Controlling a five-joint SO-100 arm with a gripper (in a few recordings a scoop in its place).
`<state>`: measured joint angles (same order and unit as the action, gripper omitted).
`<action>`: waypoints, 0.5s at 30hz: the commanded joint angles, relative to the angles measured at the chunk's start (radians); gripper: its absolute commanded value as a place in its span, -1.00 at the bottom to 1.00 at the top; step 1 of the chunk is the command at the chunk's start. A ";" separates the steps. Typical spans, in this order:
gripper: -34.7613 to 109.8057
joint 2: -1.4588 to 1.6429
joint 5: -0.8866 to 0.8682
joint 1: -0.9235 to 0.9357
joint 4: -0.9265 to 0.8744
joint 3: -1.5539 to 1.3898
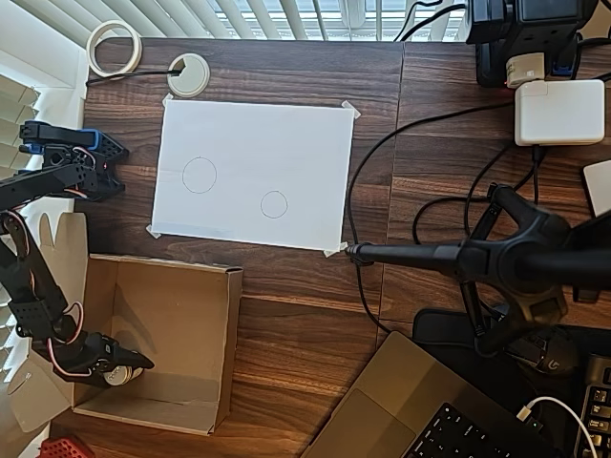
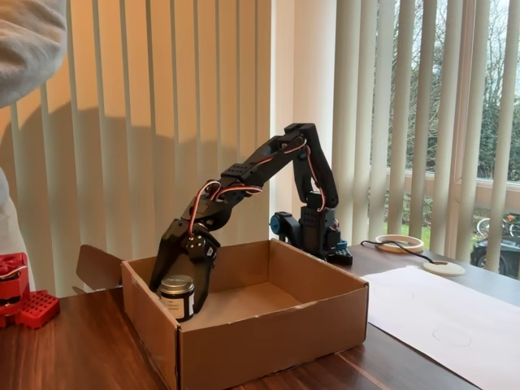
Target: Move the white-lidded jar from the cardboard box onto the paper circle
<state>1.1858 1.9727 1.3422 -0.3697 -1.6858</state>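
Note:
The white-lidded jar [image 2: 177, 297] stands upright inside the cardboard box [image 2: 268, 341], close to its left wall; its pale lid and dark sides show, and its base is hidden by the wall. My black gripper [image 2: 179, 307] reaches down into the box with one finger on each side of the jar, still open. From overhead the jar [image 1: 118, 375] peeks out under the gripper [image 1: 126, 370] in the box's [image 1: 205, 343] lower left. The paper circle [image 1: 274, 204] is the smaller pencilled ring on the white sheet [image 1: 253, 124], and it has nothing on it.
A larger drawn circle [image 1: 199, 175] lies left of the small one. A white grommet [image 1: 188, 74] and a tape ring [image 1: 115, 48] sit beyond the sheet. Cables, a camera stand [image 1: 477, 258], a charger and a laptop fill the right side. Red blocks [image 2: 28, 309] sit left of the box.

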 commanded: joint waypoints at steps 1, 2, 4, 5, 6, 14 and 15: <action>0.10 0.044 0.021 0.018 0.017 0.014; 0.10 0.043 0.023 0.018 0.015 0.012; 0.09 0.043 0.025 0.018 0.015 0.011; 0.08 0.043 0.026 0.018 0.015 0.011; 0.08 0.043 0.028 0.018 0.015 0.011; 0.01 0.048 0.052 0.021 0.015 0.008; 0.00 0.049 0.054 0.021 0.015 0.006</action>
<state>1.1858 2.0095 1.3530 -0.3697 -1.6904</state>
